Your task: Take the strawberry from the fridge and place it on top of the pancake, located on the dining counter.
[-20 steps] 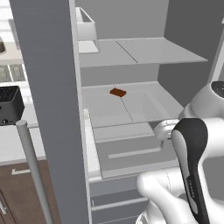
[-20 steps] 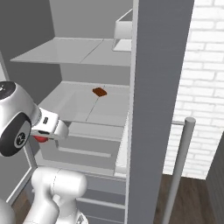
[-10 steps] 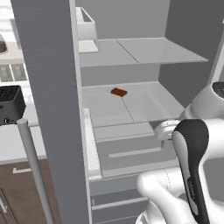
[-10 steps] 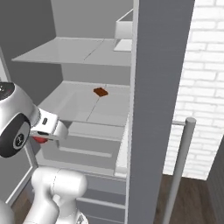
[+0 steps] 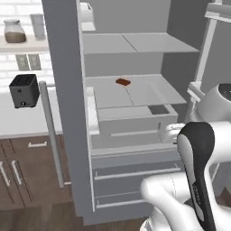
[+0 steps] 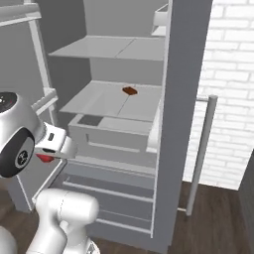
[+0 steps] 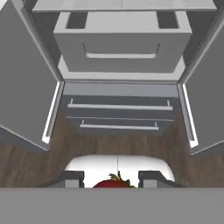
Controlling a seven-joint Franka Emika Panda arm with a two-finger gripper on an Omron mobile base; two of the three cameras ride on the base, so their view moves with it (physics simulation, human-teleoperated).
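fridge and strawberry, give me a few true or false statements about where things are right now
1. The strawberry sits between the gripper's fingertips. True.
2. The strawberry lies on the middle shelf of the fridge. False: the piece on that shelf is the flat dark-brown piece.
3. Both fridge doors stand open. True.
4. The gripper is reaching deep inside the fridge. False: it is outside, in front of the open doors.
5. A black toaster stands on the counter beside the fridge. True.

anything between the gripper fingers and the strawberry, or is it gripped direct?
Nothing between: in the hand view the strawberry sits directly between the gripper's two fingertips.
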